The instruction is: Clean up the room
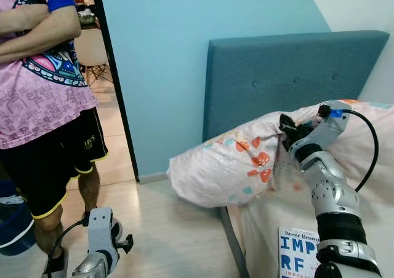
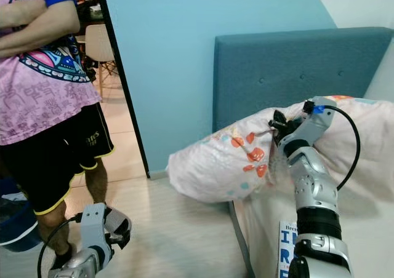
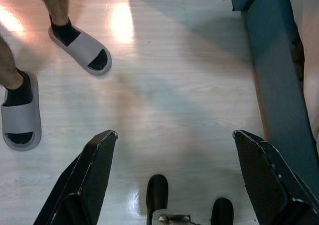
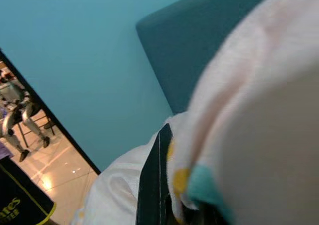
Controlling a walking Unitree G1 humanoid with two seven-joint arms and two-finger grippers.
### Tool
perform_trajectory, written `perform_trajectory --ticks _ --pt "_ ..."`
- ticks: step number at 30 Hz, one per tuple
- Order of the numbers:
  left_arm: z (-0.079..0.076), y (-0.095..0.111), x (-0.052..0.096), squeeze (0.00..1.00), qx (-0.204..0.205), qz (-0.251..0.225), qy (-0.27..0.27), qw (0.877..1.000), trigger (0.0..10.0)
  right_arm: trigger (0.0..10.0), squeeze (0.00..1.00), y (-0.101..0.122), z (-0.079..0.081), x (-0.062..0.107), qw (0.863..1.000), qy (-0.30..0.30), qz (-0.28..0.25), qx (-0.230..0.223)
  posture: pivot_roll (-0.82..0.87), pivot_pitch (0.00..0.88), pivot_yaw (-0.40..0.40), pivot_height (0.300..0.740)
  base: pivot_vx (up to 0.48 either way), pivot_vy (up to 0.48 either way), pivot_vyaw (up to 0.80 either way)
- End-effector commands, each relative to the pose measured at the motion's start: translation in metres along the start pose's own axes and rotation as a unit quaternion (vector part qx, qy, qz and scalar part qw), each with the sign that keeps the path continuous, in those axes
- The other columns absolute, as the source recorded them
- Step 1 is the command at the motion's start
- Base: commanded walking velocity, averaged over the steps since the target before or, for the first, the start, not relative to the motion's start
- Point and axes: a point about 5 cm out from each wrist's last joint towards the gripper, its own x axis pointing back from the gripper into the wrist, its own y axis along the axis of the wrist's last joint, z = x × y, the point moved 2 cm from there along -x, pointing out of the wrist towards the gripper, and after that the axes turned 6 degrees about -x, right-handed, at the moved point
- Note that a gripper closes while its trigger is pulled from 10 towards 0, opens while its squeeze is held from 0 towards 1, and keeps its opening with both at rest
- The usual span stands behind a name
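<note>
A pale pink pillow (image 1: 228, 167) with orange and teal prints lies at the head of the bed, its left end hanging out past the bed's edge over the floor. My right gripper (image 1: 288, 132) is raised against the pillow's upper side and is shut on its fabric; in the right wrist view one black finger (image 4: 152, 185) presses into the bunched pillow (image 4: 259, 125). My left gripper (image 3: 174, 138) hangs low over the pale floor (image 3: 164, 85) beside the bed, its fingers (image 3: 94, 170) wide open with nothing between them.
A person in a pink shirt and black shorts (image 1: 43, 106) stands at the left with arms crossed, grey slippers (image 3: 82, 51) close to my left arm. A blue padded headboard (image 1: 289, 75) backs the bed. A white book (image 1: 298, 253) lies on the mattress. A doorway (image 1: 98, 56) opens behind the person.
</note>
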Motion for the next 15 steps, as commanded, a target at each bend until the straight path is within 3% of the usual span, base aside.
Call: perform_trajectory --ticks 1,10,15 --pt "-0.005 -0.014 0.003 0.0 -0.003 0.021 -0.005 1.0 10.0 10.0 0.0 0.019 0.012 -0.006 0.999 0.024 -0.04 0.02 -0.03 0.0 -0.036 0.74 0.322 0.0 0.0" --pt "-0.005 -0.023 0.006 0.0 -0.003 0.032 -0.005 0.999 10.0 10.0 0.0 0.014 0.007 -0.001 0.999 0.02 -0.025 0.029 -0.03 0.0 -0.036 0.74 0.341 0.0 0.0" --pt "-0.003 -0.023 0.006 0.0 -0.007 0.029 -0.007 1.0 10.0 10.0 0.0 0.013 0.002 0.002 0.999 0.013 -0.023 0.03 -0.03 0.0 -0.033 0.74 0.48 0.0 0.0"
